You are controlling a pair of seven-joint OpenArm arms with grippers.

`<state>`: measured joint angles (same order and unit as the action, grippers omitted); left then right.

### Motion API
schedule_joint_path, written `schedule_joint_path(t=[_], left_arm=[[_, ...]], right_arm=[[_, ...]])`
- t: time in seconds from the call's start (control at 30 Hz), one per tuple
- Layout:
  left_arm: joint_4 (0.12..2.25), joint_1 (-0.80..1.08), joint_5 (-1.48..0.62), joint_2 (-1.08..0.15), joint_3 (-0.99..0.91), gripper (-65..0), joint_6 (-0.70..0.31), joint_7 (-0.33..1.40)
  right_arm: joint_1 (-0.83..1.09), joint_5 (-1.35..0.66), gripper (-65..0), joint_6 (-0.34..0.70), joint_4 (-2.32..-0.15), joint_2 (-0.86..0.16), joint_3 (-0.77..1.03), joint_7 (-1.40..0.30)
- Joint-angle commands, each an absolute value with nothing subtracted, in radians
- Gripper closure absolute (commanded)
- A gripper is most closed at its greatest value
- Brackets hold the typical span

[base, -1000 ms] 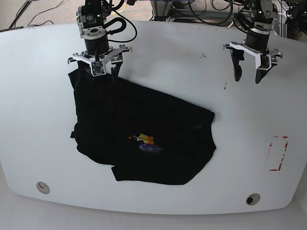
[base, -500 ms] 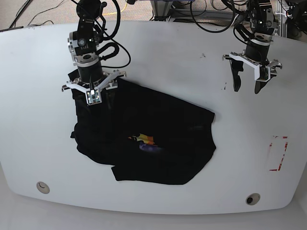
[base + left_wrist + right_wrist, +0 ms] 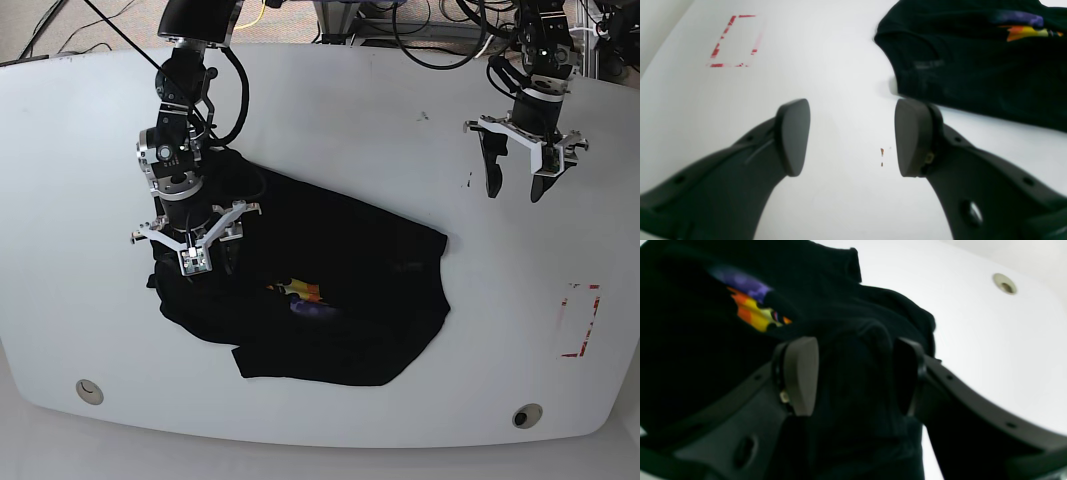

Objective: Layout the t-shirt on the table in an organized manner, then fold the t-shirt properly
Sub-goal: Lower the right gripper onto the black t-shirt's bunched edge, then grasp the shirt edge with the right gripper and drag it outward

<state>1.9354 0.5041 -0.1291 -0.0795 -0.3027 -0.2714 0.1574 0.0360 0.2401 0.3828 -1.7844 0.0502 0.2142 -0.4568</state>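
Note:
The black t-shirt [image 3: 370, 300] lies crumpled on the white table [image 3: 350, 110], left of centre, with a slice of its orange and purple print [image 3: 305, 298] showing. My right gripper [image 3: 195, 266] hangs over the shirt's left part. In the right wrist view my right gripper [image 3: 853, 373] is open, its fingers [image 3: 801, 380] either side of a raised ridge of black cloth [image 3: 857, 350]. My left gripper [image 3: 514, 192] is open above bare table at the far right. In the left wrist view my left gripper [image 3: 851, 136] holds nothing, and the t-shirt [image 3: 973, 66] lies ahead to its right.
Red tape marks [image 3: 580, 320] sit near the right edge and show as red tape marks [image 3: 733, 41] in the left wrist view. Two round holes [image 3: 89, 391] [image 3: 526, 415] are near the front edge. Dark specks [image 3: 882, 155] lie under the left gripper. Cables run behind the table.
My right gripper has travelled from the shirt's far edge toward the front, over its left part. The shirt has not shifted. The left gripper has barely moved.

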Motion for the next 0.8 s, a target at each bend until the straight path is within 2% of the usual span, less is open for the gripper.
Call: schedule_joint_path(t=[0.0, 0.63, 0.73, 0.77], left_arm=[[1.954, 0.504, -0.136, -0.091, -0.306, -37.9, -0.271, 0.127], [1.954, 0.507, -0.134, -0.091, -0.308, -37.9, -0.271, 0.127], [1.954, 0.507, -0.134, -0.091, -0.308, -37.9, -0.271, 0.127], [1.954, 0.507, -0.134, -0.091, -0.308, -37.9, -0.271, 0.127]], right_arm=[[-0.013, 0.232, -34.6, 0.38, -1.762, 0.048, 0.214, -0.433], [-0.151, 0.232, -33.6, 0.377, -1.573, 0.041, 0.216, -0.43], [-0.151, 0.232, -27.1, 0.378, -1.555, 0.028, 0.216, -0.43], [-0.151, 0.232, -22.5, 0.378, -1.549, 0.028, 0.216, -0.43]])
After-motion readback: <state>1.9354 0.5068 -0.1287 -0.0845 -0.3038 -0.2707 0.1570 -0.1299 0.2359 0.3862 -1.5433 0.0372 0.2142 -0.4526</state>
